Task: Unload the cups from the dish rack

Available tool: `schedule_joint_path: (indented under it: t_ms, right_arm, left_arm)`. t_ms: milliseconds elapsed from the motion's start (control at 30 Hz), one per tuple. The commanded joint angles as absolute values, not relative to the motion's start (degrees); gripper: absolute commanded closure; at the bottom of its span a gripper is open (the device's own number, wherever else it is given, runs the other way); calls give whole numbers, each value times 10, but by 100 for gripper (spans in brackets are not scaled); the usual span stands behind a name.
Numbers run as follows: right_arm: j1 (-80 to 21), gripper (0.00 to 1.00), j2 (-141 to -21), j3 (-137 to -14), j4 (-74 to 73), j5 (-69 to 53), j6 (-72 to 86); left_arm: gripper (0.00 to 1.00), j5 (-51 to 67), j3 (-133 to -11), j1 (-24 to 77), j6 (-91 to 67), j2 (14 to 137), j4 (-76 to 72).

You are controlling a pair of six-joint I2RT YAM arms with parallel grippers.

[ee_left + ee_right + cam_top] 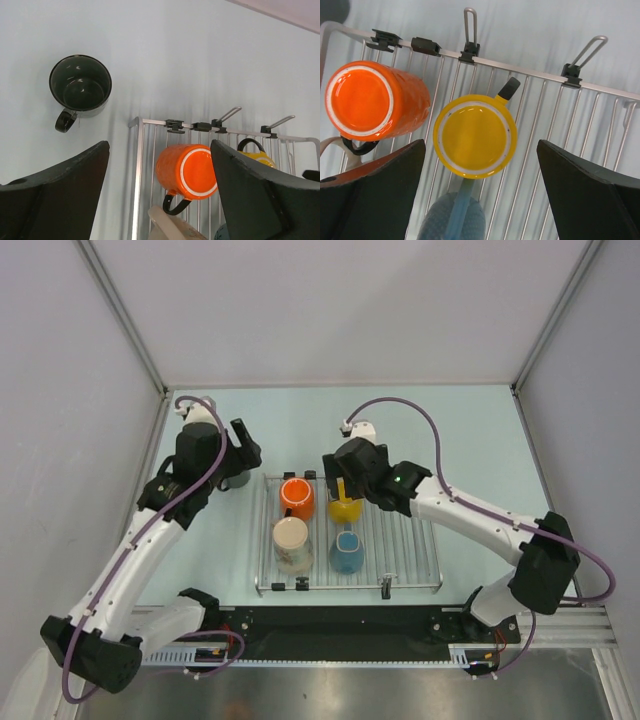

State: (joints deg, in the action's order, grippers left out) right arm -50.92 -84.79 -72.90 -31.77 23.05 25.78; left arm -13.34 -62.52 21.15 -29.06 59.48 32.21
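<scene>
The dish rack [410,540] holds the orange cup [297,497], yellow cup [345,508], cream-beige cup [291,543] and blue cup [347,552], all bottom-up or on their sides. The dark grey-green cup [80,84] stands upright on the table left of the rack; in the top view [238,480] the left arm mostly hides it. My left gripper [243,452] is open and empty, above the table by that cup. My right gripper [481,150] is open and empty, straddling the yellow cup [475,136] from above without touching it.
Upright wire posts [470,25] stand along the rack's far edge [545,75]. The orange cup [372,100] lies close to the right gripper's left finger. Grey walls enclose the table on three sides. Bare table lies left of and behind the rack [145,150].
</scene>
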Motion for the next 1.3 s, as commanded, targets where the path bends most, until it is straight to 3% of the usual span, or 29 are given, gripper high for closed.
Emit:
schedule_joint_path:
  t_ms: [0, 700, 1200, 1267]
  right_arm:
    - [-517, 0, -878, -765, -309, 240, 251]
    - [-525, 0, -994, -796, -343, 263, 290]
    - [-526, 0, -992, -769, -334, 241, 305]
    - [-525, 6, -989, -765, -330, 234, 301]
  left_arm:
    - [12, -142, -601, 221, -289, 555, 305]
    - [9, -138, -538, 221, -279, 534, 293]
    - [9, -131, -533, 221, -281, 539, 288]
    - [9, -128, -531, 221, -283, 539, 287]
